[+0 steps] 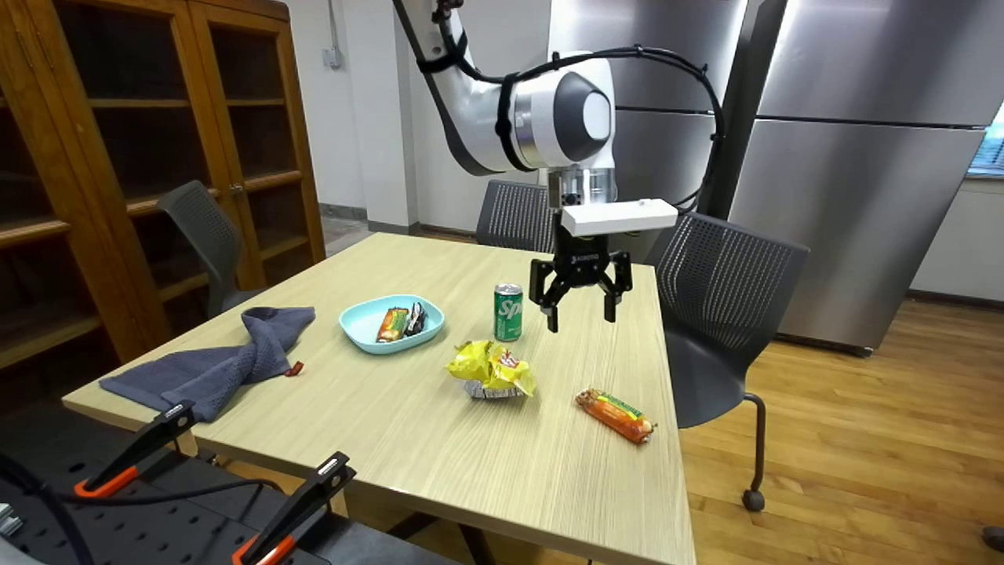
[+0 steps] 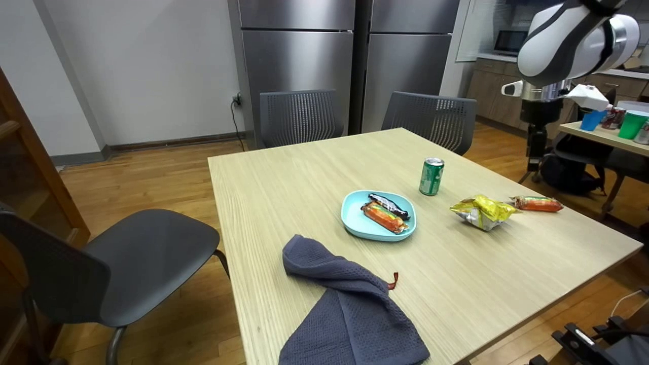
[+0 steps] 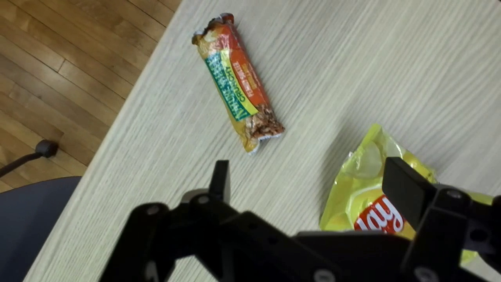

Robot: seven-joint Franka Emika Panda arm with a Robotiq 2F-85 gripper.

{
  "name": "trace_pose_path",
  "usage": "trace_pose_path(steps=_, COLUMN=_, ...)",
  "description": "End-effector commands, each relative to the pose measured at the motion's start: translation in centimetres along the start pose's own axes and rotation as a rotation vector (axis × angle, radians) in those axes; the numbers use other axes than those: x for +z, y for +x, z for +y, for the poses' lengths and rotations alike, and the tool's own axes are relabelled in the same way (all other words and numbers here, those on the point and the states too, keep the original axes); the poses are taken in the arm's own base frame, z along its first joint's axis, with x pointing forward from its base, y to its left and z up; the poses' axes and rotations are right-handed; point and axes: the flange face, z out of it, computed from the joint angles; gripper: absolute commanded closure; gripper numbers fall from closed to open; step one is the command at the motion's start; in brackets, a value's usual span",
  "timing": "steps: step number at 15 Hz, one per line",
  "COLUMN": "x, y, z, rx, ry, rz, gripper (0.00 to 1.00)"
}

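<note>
My jaws stand spread wide, hanging over a pale, fine-grained wooden table (image 1: 376,424). On it, outward from me, a green can (image 1: 508,312) stands upright; past it a light blue plate (image 2: 355,218) carries an orange-wrapped bar (image 2: 384,218) and a dark packet (image 2: 389,205) side by side; farther along lies a crumpled slate-blue towel (image 2: 350,299), a small red strip (image 1: 294,369) at its edge. A dark grey chair (image 1: 725,290) stands just beside the table on a plank floor (image 1: 902,408); farther off are steel fridges (image 1: 851,227), a pale wall (image 2: 152,66) and a glass-fronted wooden cabinet (image 1: 153,153).

Below me, apart from my jaws, a yellow chip bag (image 3: 364,196) and a snack bar (image 3: 238,84) lie on the table. In the wrist view one jaw hides part of the bag, while the snack bar slants ahead of the opposite jaw's tip, nearer the table's edge. In both exterior views the bag sits rumpled near the can, its silver underside showing.

My black casing (image 1: 582,271) reads ROBOTIQ in an exterior view. The bag shows "Lay" in white on a red badge running behind my jaw. The snack bar's wrapper says "CRUNCHY" on a yellow stripe; its green band reads, slightly blurred, as Nature Valley. Of the can's name I make out "Sp".
</note>
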Motion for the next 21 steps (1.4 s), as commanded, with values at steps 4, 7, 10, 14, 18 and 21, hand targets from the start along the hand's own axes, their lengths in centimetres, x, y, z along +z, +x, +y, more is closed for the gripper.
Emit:
trace_pose_path(steps=4, x=4.6, y=-3.1, z=2.5, rx=-0.13, ry=0.027, rz=0.015, gripper=0.0)
trace_pose_path(steps=7, x=6.5, y=-3.1, z=3.1, rx=-0.152, ry=0.044, rz=-0.001, gripper=0.0)
trace_pose_path(steps=10, x=8.0, y=-2.8, z=3.6, rx=-0.173, ry=0.055, rz=-0.009, gripper=0.0)
trace_pose_path(steps=14, x=9.6, y=-2.4, z=4.3, rx=-0.196, ry=0.051, rz=-0.013, gripper=0.0)
trace_pose_path(steps=18, x=11.4, y=-2.1, z=4.5, rx=-0.222, ry=0.058, rz=-0.034, gripper=0.0)
trace_pose_path(steps=21, x=13.0, y=-2.1, z=4.4, rx=-0.225, ry=0.067, rz=-0.048, gripper=0.0)
